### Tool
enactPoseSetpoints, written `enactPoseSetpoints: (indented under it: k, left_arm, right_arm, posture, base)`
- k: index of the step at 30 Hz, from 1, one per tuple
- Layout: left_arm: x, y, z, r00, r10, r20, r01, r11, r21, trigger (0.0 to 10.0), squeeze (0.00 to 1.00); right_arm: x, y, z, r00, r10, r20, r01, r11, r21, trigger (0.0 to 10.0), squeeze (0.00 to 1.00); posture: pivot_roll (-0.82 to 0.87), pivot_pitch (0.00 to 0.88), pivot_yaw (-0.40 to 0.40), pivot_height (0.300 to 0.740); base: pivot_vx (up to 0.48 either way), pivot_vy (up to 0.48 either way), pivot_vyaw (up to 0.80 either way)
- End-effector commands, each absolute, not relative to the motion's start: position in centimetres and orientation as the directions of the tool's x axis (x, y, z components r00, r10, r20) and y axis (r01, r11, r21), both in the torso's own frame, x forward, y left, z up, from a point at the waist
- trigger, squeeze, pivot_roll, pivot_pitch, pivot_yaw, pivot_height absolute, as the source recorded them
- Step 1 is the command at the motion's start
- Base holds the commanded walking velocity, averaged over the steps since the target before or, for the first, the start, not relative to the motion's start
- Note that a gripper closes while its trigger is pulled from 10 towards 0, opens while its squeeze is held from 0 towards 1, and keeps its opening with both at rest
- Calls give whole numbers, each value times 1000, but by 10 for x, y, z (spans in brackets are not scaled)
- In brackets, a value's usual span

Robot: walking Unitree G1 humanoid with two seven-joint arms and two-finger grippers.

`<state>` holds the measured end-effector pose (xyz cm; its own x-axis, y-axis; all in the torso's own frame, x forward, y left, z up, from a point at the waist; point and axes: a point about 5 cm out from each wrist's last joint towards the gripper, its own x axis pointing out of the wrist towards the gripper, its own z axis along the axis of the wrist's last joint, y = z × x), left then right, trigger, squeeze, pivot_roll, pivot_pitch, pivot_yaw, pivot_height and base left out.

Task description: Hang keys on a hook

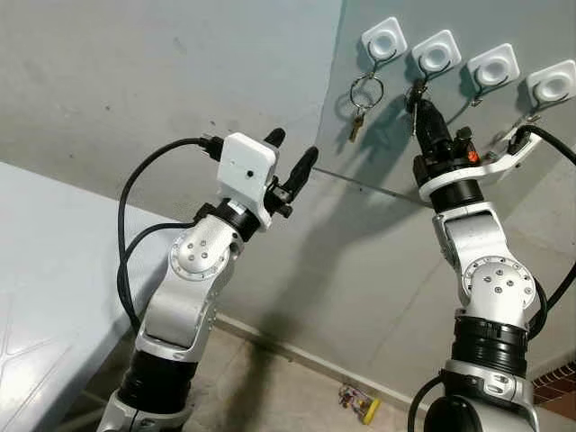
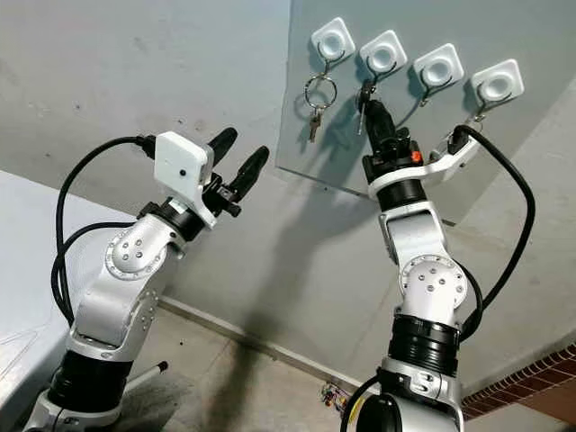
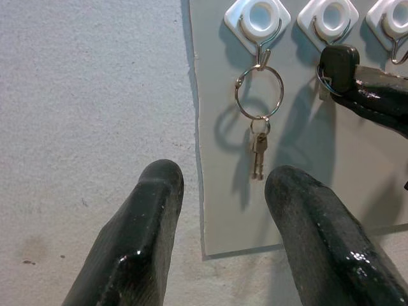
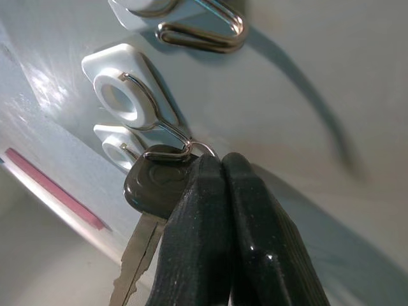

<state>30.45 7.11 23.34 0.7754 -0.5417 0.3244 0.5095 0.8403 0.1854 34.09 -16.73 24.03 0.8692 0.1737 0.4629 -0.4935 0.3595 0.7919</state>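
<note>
Right wrist view: right gripper (image 4: pixel 213 167) is clamped on a black-headed key (image 4: pixel 153 185); its ring sits at the wire tip of a hook (image 4: pixel 143 105).
Right arm: raised to the grey board (image 1: pixel 468 153) on the wall, fingers reaching the second of four white hooks from the left (image 1: pixel 436 54).
Key: held at that hook, blade hanging down, ring pinched between the closed fingers.
Left gripper (image 1: pixel 292 153): lifted near the board's left edge, fingers spread apart, holding nothing.
First hook (image 3: pixel 258 19): carries a large ring (image 3: pixel 259 92) with small keys (image 3: pixel 257 152) dangling below.
Far right: two more hooks (image 1: pixel 494 67).
Floor: a small yellow object (image 1: pixel 360 402) lies near the wall's base.
</note>
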Motion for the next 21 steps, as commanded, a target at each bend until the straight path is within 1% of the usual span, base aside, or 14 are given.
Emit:
enactPoseSetpoints:
  k: [1, 2, 3, 4, 8, 10, 11, 13, 14, 18, 21]
  left_arm:
    - [304, 71, 239, 769, -542, 339, 508, 840, 190, 10000, 0]
    - [304, 71, 239, 769, -541, 339, 508, 840, 189, 10000, 0]
    - [305, 71, 239, 771, -539, 339, 506, 842, 188, 10000, 0]
    - [305, 71, 239, 772, -537, 340, 505, 843, 186, 10000, 0]
    - [305, 72, 239, 774, -533, 342, 502, 846, 182, 10000, 0]
    - [305, 72, 239, 776, -527, 346, 495, 850, 181, 10000, 0]
    - [305, 72, 239, 776, -527, 346, 495, 850, 181, 10000, 0]
    - [306, 74, 240, 782, -516, 349, 487, 856, 175, 10000, 0]
    - [306, 74, 240, 782, -516, 349, 487, 856, 175, 10000, 0]
    - [306, 74, 240, 785, -510, 352, 482, 859, 170, 10000, 0]
    - [306, 75, 240, 787, -506, 353, 480, 862, 165, 10000, 0]
  right_arm:
    - [342, -173, 237, 882, 151, 446, -469, 373, 801, 10000, 0]
    - [341, -174, 236, 880, 152, 449, -472, 371, 800, 10000, 0]
    - [341, -174, 236, 879, 152, 453, -475, 378, 795, 10000, 1000]
    - [341, -175, 235, 883, 151, 444, -466, 399, 790, 10000, 1000]
    - [340, -173, 233, 879, 160, 449, -472, 427, 771, 10000, 1000]
    - [338, -171, 231, 876, 183, 447, -478, 463, 747, 10000, 1000]
    - [338, -171, 231, 876, 183, 447, -478, 463, 747, 10000, 1000]
    - [337, -165, 228, 877, 219, 428, -475, 525, 706, 10000, 1000]
    - [337, -165, 228, 877, 219, 428, -475, 525, 706, 10000, 1000]
    - [335, -159, 222, 871, 268, 412, -488, 579, 653, 10000, 1000]
    - [333, -157, 220, 867, 286, 408, -494, 601, 628, 10000, 1000]
  posture:
    - [17, 72, -70, 740]
    - [17, 72, -70, 740]
    - [18, 74, -70, 740]
    - [18, 74, -70, 740]
    - [18, 74, -70, 740]
    - [15, 76, -72, 740]
    - [15, 76, -72, 740]
    - [15, 77, -73, 740]
    - [15, 77, -73, 740]
    - [15, 77, -73, 740]
    - [13, 75, -73, 740]
  base:
    - [0, 0, 0]
    - [0, 0, 0]
    - [0, 0, 0]
    - [0, 0, 0]
    - [0, 0, 0]
    - [0, 0, 0]
    - [0, 0, 0]
    - [0, 0, 0]
    - [0, 0, 0]
    - [0, 0, 0]
    - [0, 0, 0]
